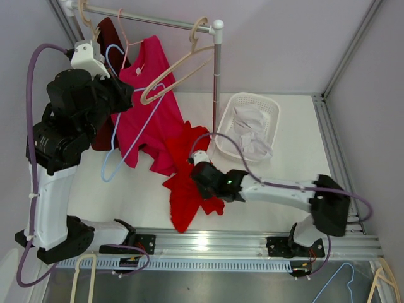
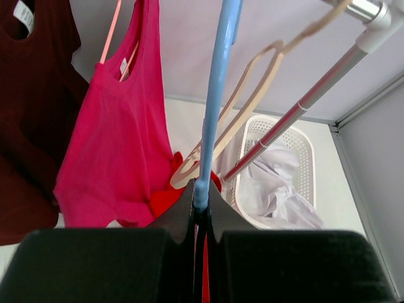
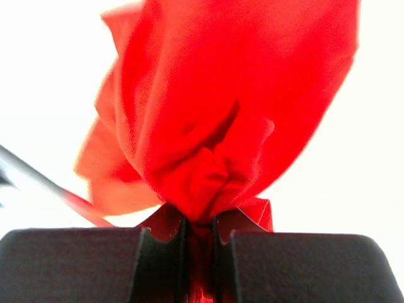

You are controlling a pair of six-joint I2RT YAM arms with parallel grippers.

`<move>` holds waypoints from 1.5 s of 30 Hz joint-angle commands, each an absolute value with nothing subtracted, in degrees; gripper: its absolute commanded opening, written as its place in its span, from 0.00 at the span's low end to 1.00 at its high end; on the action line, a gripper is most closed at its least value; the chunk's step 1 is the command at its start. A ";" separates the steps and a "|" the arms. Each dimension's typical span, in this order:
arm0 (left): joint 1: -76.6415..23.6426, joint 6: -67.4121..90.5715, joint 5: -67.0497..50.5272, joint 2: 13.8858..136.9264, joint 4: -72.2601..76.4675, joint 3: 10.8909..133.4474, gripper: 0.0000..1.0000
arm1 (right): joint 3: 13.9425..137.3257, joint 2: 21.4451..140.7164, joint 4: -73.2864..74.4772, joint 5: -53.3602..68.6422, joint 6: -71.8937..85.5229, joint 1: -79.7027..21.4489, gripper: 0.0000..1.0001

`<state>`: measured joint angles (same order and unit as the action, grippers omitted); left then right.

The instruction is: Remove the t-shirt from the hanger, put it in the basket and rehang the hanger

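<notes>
The red t-shirt (image 1: 187, 183) lies bunched on the white table, in front of the clothes rail. My right gripper (image 1: 201, 173) is low over it and shut on a fold of the red cloth (image 3: 214, 113), which fills the right wrist view above the gripper (image 3: 199, 221). My left gripper (image 1: 126, 95) is raised by the rail and shut on a light blue wire hanger (image 1: 112, 142). In the left wrist view the blue hanger (image 2: 218, 95) rises straight from the closed gripper (image 2: 201, 203). The hanger's visible wire is bare, and the t-shirt (image 2: 165, 199) shows below it.
A pink tank top (image 1: 148, 107) and a dark red garment (image 1: 107, 38) hang on the rail, with beige hangers (image 1: 183, 63) beside them. The rail's post (image 1: 218, 82) stands next to a white basket (image 1: 273, 113) of white cloth. Spare hangers (image 1: 85, 278) lie at the near edge.
</notes>
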<state>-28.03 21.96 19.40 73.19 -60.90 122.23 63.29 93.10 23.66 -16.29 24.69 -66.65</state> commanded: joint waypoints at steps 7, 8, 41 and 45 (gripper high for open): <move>-27.51 21.18 24.17 74.71 -54.50 125.51 0.01 | 70.47 60.82 30.23 -25.50 23.65 -51.73 0.00; -27.51 21.18 24.43 74.62 -54.14 125.33 0.01 | 72.58 60.91 30.93 -24.79 22.95 -49.68 0.00; -24.43 14.33 24.00 78.13 -30.77 110.75 0.01 | 103.75 91.41 24.73 3.24 19.50 -12.74 0.00; -24.43 13.18 17.25 80.06 -27.52 110.66 0.01 | 83.01 89.74 17.51 5.88 25.04 -13.18 0.00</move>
